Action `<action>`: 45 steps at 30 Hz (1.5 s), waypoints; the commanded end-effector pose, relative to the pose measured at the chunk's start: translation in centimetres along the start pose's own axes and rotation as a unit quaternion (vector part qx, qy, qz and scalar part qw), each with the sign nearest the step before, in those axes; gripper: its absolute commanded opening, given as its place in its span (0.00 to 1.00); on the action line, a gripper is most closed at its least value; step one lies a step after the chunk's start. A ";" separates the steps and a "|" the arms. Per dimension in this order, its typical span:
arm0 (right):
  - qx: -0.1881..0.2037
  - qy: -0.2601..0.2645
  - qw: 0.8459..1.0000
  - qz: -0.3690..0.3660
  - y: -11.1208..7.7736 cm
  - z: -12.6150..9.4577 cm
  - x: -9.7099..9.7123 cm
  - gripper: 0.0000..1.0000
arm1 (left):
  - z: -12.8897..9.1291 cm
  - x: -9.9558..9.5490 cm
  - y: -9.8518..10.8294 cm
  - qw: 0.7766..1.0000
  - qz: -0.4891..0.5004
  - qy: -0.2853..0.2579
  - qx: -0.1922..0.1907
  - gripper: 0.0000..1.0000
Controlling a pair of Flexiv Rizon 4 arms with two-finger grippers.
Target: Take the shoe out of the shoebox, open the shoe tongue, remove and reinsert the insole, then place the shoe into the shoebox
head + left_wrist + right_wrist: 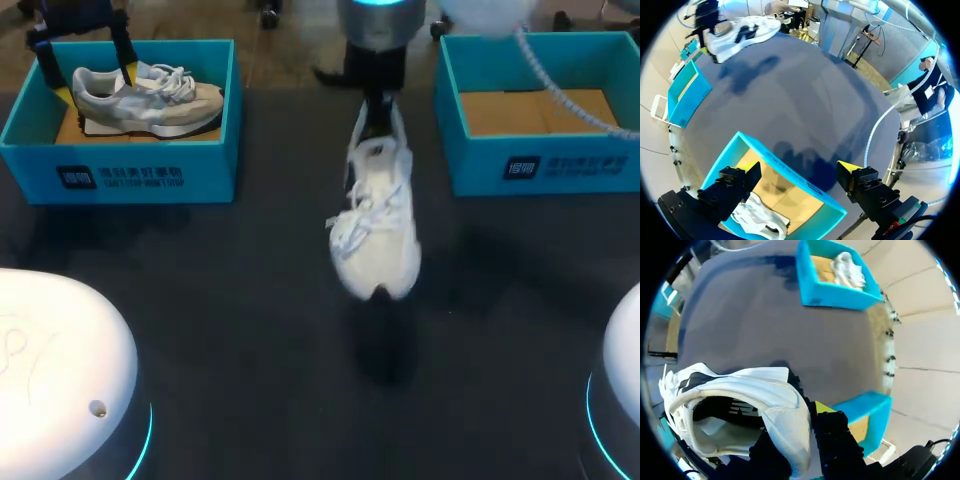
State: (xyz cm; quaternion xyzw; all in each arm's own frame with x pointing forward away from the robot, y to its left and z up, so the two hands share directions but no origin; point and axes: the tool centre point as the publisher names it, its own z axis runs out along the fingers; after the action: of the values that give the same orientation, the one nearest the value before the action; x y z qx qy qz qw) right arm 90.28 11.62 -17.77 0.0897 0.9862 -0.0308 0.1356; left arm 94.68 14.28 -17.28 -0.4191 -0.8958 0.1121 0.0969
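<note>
1. Nearest is the toe of the white sneaker [375,225]. It hangs over the middle of the dark table [250,330], clear of the surface, toe tipped down toward the near side and laces loose.
2. It should handle as a light thing: soft upper, floppy tongue and insole, stiffer sole. The heel collar looks like the firmest place to pinch. With only one end held the shoe may swing or sag, so the tongue probably needs a second grip near the laces.
3. Just beyond, at the heel, the right gripper [376,115] is clamped on the collar — one yellow-tipped finger outside, the other apparently inside the opening. Its arm drops in steeply from the far middle.
4. Far left, the left gripper [800,171] hangs over the left shoebox [150,170] with its fingers spread wide, holding nothing. A grey sneaker [150,100] lies in the box beneath it.
5. Far right stands the right shoebox [540,160], its brown floor showing — likely where the white sneaker goes back.
</note>
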 end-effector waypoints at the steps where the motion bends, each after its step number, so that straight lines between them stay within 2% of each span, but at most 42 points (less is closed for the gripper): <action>1: 0.007 -0.003 1.000 -0.009 -2.2 -2.2 -2.6 0.00 | 0.0 0.0 0.0 1.000 0.000 0.001 -0.001 1.00; 2: 0.020 -0.003 1.000 -0.013 -2.6 -2.4 -3.5 0.00 | 0.0 0.0 0.0 1.000 0.000 0.001 -0.001 1.00; 6: 0.008 -0.009 0.999 -0.045 -5.2 -2.8 -7.3 0.00 | 0.0 0.0 0.0 1.000 0.000 0.001 -0.001 1.00; 8: 0.023 -0.006 0.998 -0.051 -6.5 -3.0 -9.1 0.00 | 0.0 0.0 0.0 1.000 0.000 0.001 -0.001 1.00; 10: 0.017 -0.004 0.998 -0.053 -8.1 -3.4 -11.0 0.00 | 0.0 0.0 0.0 1.000 0.000 0.001 -0.001 1.00; 23: 0.017 -0.004 0.998 -0.053 -8.4 -3.4 -11.2 0.00 | 0.0 0.0 0.0 1.000 0.000 0.001 -0.001 1.00; 24: -0.008 0.002 0.999 -0.050 -9.4 -2.5 -11.7 0.00 | 0.0 0.0 0.0 1.000 0.000 0.001 -0.001 1.00; 25: 0.001 -0.002 0.999 -0.049 -10.0 -2.1 -12.2 0.00 | 0.0 0.0 0.0 1.000 0.000 0.001 -0.001 1.00; 27: -0.006 -0.005 0.999 -0.041 -12.2 -1.4 -14.2 0.00 | 0.0 0.0 0.0 1.000 0.000 0.001 -0.001 1.00; 29: 0.002 -0.013 0.999 -0.036 -13.5 -1.1 -15.9 0.00 | 0.0 0.0 0.0 1.000 0.000 0.001 -0.001 1.00; 30: -0.015 -0.013 0.999 -0.027 -14.7 -0.9 -17.3 0.00 | 0.0 0.0 0.0 1.000 0.000 0.001 -0.001 1.00; 31: -0.013 -0.014 0.999 -0.027 -15.3 -0.8 -18.3 0.00 | 0.0 0.0 0.0 1.000 0.000 0.001 -0.001 1.00; 33: -0.038 -0.010 0.999 -0.026 -16.7 -0.4 -20.3 0.00 | 0.0 0.0 0.0 1.000 0.000 0.001 -0.001 1.00; 36: -0.036 -0.007 0.999 -0.024 -18.6 0.1 -22.8 0.00 | 0.0 0.0 0.0 1.000 0.000 0.001 -0.001 1.00; 37: -0.029 -0.011 0.999 -0.025 -18.7 0.2 -23.0 0.00 | 0.0 0.0 0.0 1.000 0.000 0.001 -0.001 1.00; 39: -0.026 -0.014 0.999 -0.026 -19.9 0.9 -24.6 0.00 | 0.0 0.0 0.0 1.000 0.000 0.001 -0.001 1.00; 40: -0.010 -0.014 0.999 -0.032 -20.4 1.6 -25.6 0.00 | 0.0 0.0 0.0 1.000 0.000 0.001 -0.001 1.00; 41: -0.013 -0.003 0.999 -0.042 -20.7 2.4 -26.4 0.00 | 0.0 0.0 0.0 1.000 0.000 0.001 -0.001 1.00; 43: -0.021 0.010 0.999 -0.045 -21.0 3.3 -27.2 0.00 | 0.0 0.0 0.0 1.000 0.000 0.001 -0.001 1.00; 45: -0.021 0.010 0.999 -0.045 -21.0 3.3 -27.2 0.00 | 0.0 0.0 0.0 1.000 0.000 0.001 -0.001 1.00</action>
State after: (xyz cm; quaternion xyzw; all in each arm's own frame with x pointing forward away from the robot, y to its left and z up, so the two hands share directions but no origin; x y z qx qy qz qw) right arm 110.77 -13.68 -12.68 0.0436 0.9880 -0.0217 0.1466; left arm 94.68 14.27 -17.27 -0.4191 -0.8958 0.1121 0.0969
